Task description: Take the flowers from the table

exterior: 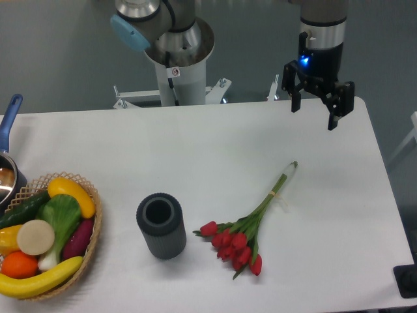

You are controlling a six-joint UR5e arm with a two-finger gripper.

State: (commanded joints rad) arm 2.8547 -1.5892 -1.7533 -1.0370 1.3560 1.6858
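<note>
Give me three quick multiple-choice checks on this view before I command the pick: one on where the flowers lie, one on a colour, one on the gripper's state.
1. Where do the flowers lie?
A. On the table, right of the dark ribbed cylinder
B. Inside the wicker basket
C. Standing in the cylinder

2. What colour are the flower buds?
A. Yellow
B. Red
C. White

3. What is the state of the gripper?
A. Shut on the stems
B. Open and empty, above the table's far right part
C. Open, touching the buds

Answers:
1 A: the bunch lies flat on the white top beside the cylinder, stems pointing toward the far right.
2 B: the buds are red, with green leaves and stems.
3 B: the fingers are spread with nothing between them, well apart from the flowers.
</note>
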